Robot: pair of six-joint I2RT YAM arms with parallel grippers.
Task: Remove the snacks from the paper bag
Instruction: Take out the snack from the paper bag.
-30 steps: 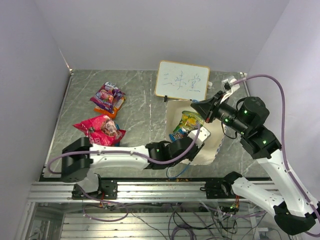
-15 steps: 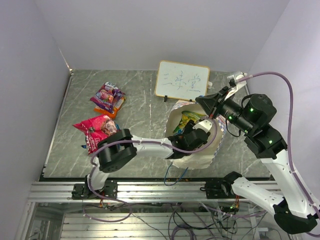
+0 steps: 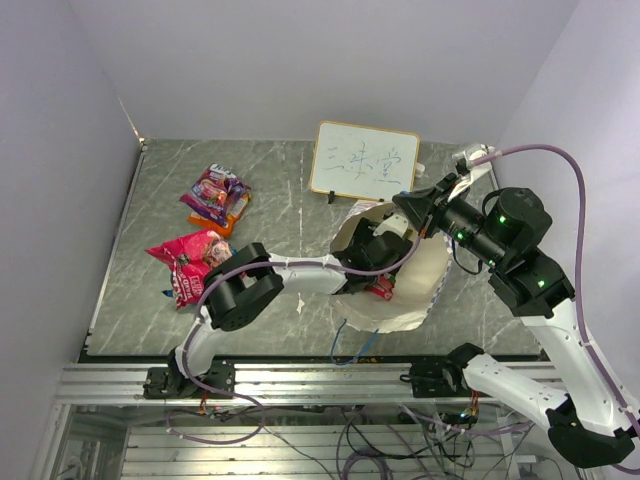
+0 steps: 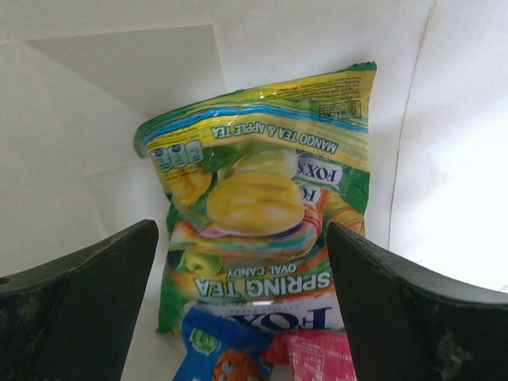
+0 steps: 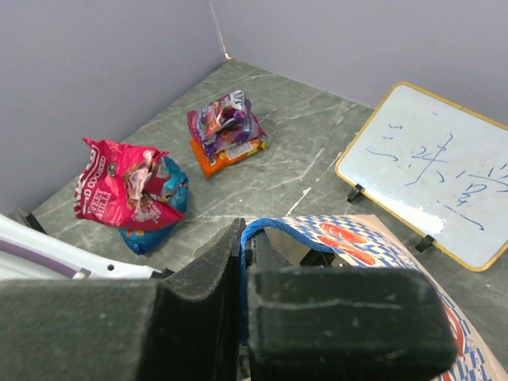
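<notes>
The paper bag point(image 3: 412, 308) lies at the table's right with its mouth lifted. My left gripper point(image 4: 242, 230) is inside it and open, its fingers point(image 4: 79, 309) on either side of a yellow-green snack packet point(image 4: 262, 198) without touching it. Just below that packet lie a blue packet point(image 4: 218, 349) and a pink-red one point(image 4: 317, 357). My right gripper point(image 5: 248, 270) is shut on the bag's blue cord handle point(image 5: 278, 225), holding it up. Outside the bag, a purple-orange packet point(image 3: 217, 195) and a pink-red packet point(image 3: 198, 262) rest on the table's left.
A white signboard point(image 3: 364, 160) stands just behind the bag. My left arm point(image 3: 290, 278) stretches across the table's middle into the bag. A blue packet point(image 5: 151, 234) lies under the pink-red one. Grey walls close in the left and back.
My left gripper has pushed deeper into the bag and its jaws have spread wide. The right gripper has lifted the handle, raising the bag's mouth around the left wrist.
</notes>
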